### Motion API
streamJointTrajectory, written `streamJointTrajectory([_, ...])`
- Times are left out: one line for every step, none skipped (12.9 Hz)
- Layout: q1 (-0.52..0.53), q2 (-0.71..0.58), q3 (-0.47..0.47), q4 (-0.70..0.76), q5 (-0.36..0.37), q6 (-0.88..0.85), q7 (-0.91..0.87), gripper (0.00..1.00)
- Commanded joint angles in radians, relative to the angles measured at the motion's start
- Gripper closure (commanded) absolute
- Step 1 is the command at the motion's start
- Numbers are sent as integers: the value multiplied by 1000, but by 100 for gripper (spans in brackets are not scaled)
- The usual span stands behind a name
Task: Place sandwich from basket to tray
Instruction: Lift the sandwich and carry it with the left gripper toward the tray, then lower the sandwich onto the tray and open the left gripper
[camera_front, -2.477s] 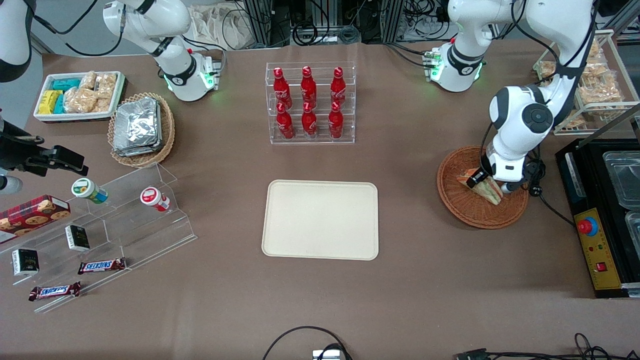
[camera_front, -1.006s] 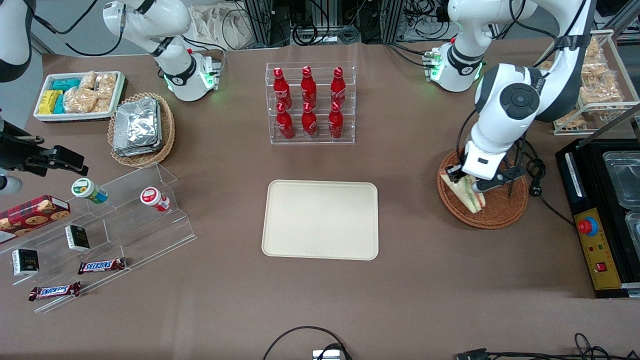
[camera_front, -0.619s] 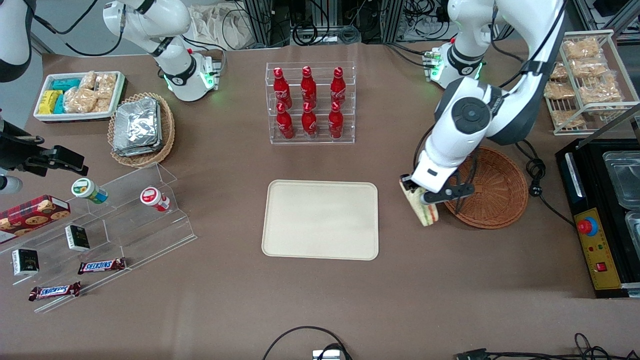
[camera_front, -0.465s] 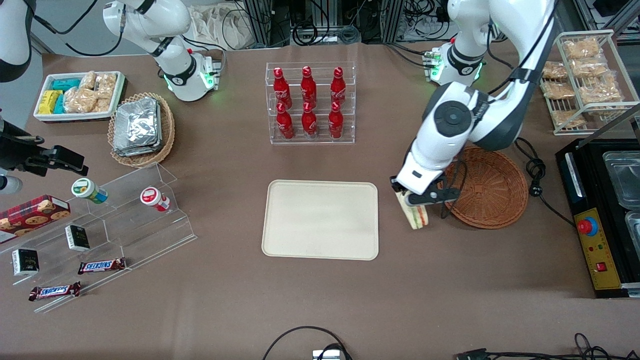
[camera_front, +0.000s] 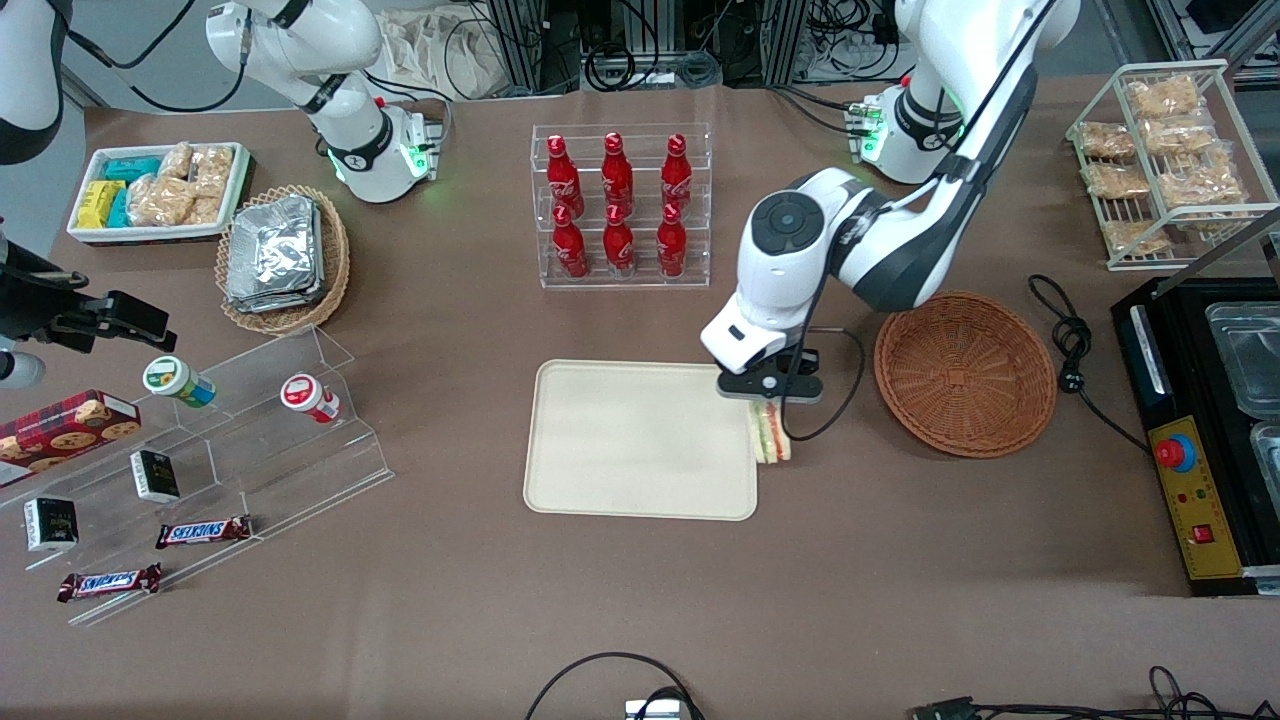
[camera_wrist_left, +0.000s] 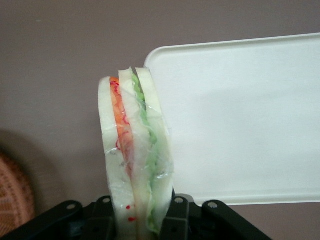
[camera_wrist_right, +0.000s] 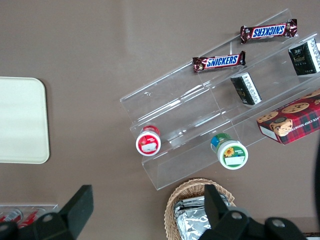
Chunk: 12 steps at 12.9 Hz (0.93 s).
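Observation:
My left gripper (camera_front: 768, 400) is shut on the sandwich (camera_front: 770, 436), a white bread wedge with orange, red and green layers. It hangs in the air over the tray's edge that faces the basket. The wrist view shows the sandwich (camera_wrist_left: 134, 155) clamped upright between the two black fingers (camera_wrist_left: 175, 220), with the cream tray (camera_wrist_left: 240, 120) beside it. The cream-beige tray (camera_front: 640, 440) lies flat at the table's middle with nothing on it. The round reddish-brown wicker basket (camera_front: 965, 372) sits toward the working arm's end and holds nothing.
A clear rack of red bottles (camera_front: 620, 205) stands farther from the front camera than the tray. A black cable (camera_front: 1070, 345) lies beside the basket, and a black control box (camera_front: 1195, 440) sits at the table's working-arm end. A wire rack of snack bags (camera_front: 1165, 150) stands above it.
The gripper lifted the sandwich out of the basket and carried it sideways toward the tray. The basket now holds nothing, and the sandwich hangs at the tray's edge.

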Motion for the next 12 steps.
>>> streamJointTrajectory([-32,75,4,86,26,11,-12,70])
streamJointTrajectory([-46,80,4,86,25,35,-12,70])
streamJointTrajectory([-60,94,4,87,25,46,-11,71])
streamJointTrajectory([-69,109,4,91,26,50,-8,71])
streamJointTrajectory([-75,126,4,94,26,66,-2,71])
streamJointTrajectory([-75,144,4,94,26,83,8,70])
streamJointTrajectory([-78,160,4,92,28,85,15,70])
streamJointTrajectory([-79,170,4,89,28,85,29,70])
streamJointTrajectory([-79,181,4,88,28,83,44,71])
streamJointTrajectory([-77,186,4,88,28,85,49,71])
streamJointTrajectory([-75,198,4,91,28,85,57,71])
streamJointTrajectory([-75,206,6,94,26,83,74,71])
